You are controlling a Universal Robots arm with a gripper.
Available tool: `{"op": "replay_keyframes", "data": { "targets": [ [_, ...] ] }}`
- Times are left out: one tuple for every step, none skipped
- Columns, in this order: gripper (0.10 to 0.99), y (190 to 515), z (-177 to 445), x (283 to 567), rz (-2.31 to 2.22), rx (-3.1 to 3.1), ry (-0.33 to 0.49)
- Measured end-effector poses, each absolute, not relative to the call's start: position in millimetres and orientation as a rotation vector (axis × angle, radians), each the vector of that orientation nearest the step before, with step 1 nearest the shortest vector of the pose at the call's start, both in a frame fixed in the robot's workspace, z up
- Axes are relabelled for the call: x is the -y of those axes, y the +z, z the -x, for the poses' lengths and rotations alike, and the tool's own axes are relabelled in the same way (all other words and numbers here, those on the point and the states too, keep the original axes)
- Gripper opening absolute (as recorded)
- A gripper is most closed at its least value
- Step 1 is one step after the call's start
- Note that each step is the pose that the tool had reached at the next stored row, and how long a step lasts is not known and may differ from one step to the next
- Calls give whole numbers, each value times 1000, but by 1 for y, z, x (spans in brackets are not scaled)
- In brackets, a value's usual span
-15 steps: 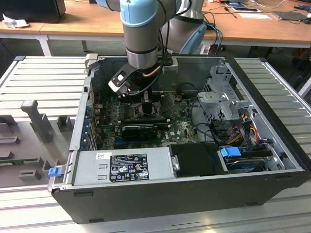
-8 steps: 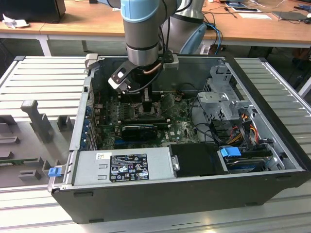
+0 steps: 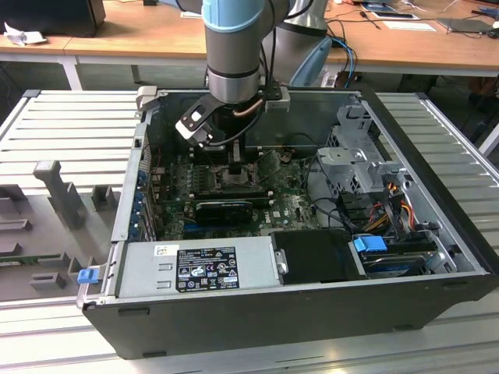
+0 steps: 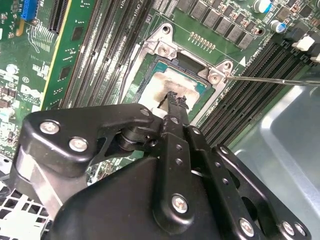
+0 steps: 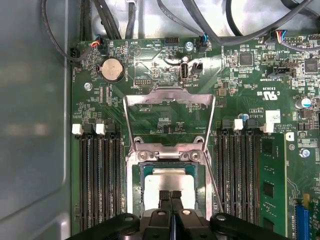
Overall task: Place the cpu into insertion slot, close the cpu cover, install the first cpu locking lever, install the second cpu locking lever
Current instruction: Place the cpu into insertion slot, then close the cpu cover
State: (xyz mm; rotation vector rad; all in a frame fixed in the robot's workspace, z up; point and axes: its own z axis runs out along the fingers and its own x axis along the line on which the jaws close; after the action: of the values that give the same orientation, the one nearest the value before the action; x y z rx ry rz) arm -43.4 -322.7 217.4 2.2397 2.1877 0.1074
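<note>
The cpu (image 5: 170, 179) lies flat in the insertion slot (image 5: 146, 186), its pale top smeared with dark marks in the second wrist view (image 4: 167, 82). My gripper (image 5: 170, 196) is shut, its two black fingertips pressed together and resting on or just above the near edge of the chip (image 4: 176, 100). The cpu cover (image 5: 170, 96) stands swung open on its hinge at the far side of the socket, green board showing through its window. A thin locking lever (image 4: 270, 80) juts out unlatched beside the socket. In the exterior view the gripper (image 3: 235, 167) reaches down into the open computer case.
Rows of black memory slots (image 5: 100, 180) flank the socket on both sides. A long black card (image 3: 226, 209), a grey labelled power supply (image 3: 203, 265) and a metal drive cage (image 3: 359, 156) crowd the case. Cables (image 5: 125, 20) hang past the board's far edge.
</note>
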Motion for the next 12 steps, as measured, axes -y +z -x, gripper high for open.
{"op": "replay_keyframes", "data": {
  "targets": [
    [106, 218, 43, 323, -2240, -2188, 107],
    [106, 218, 43, 323, -2240, -2188, 106],
    [106, 221, 43, 323, -2240, -2189, 106],
    [106, 225, 43, 323, -2241, -2189, 105],
    [106, 228, 43, 323, -2241, -2189, 106],
    [106, 228, 43, 323, -2243, -2191, 108],
    [106, 228, 39, 323, -2246, -2191, 105],
    [106, 228, 35, 323, -2248, -2191, 104],
    [106, 228, 34, 323, -2248, -2191, 104],
    [106, 228, 34, 323, -2248, -2191, 104],
    [106, 228, 33, 323, -2248, -2191, 104],
    [106, 228, 33, 323, -2248, -2191, 104]
  ]
}}
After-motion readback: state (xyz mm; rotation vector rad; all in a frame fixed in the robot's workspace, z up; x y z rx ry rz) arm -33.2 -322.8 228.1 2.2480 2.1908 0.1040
